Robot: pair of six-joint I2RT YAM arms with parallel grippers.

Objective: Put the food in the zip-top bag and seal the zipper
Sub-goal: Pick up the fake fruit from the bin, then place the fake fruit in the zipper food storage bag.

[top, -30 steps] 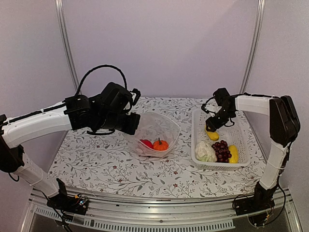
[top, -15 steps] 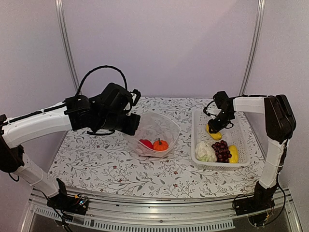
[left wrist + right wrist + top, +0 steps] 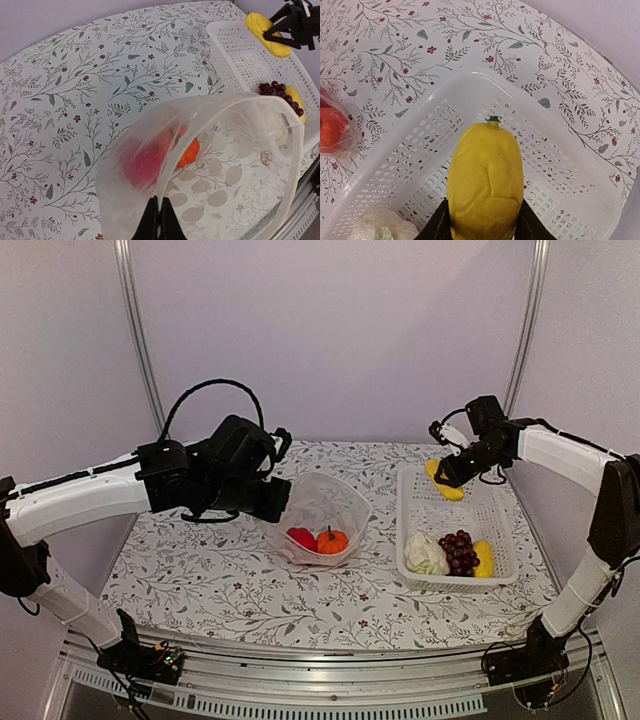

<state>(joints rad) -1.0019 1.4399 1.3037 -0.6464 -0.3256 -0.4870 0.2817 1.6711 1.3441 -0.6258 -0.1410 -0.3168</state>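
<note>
The clear zip-top bag (image 3: 322,512) stands open mid-table, with a red pepper (image 3: 302,537) and an orange pumpkin (image 3: 333,539) inside. My left gripper (image 3: 159,216) is shut on the bag's rim (image 3: 172,165) and holds the mouth open. My right gripper (image 3: 447,472) is shut on a yellow food piece (image 3: 485,182) and holds it in the air above the far end of the white basket (image 3: 499,523). The yellow piece also shows in the left wrist view (image 3: 265,33). Cauliflower (image 3: 426,553), grapes (image 3: 459,551) and another yellow piece (image 3: 484,557) lie in the basket. The zipper is too faint to make out.
The floral tablecloth (image 3: 200,570) covers the table. The basket stands at the right, close to the table's right edge. Walls and metal posts (image 3: 135,330) enclose the back and sides.
My right gripper has lifted the yellow piece out of the basket, almost straight up. The left gripper and bag have barely moved.
</note>
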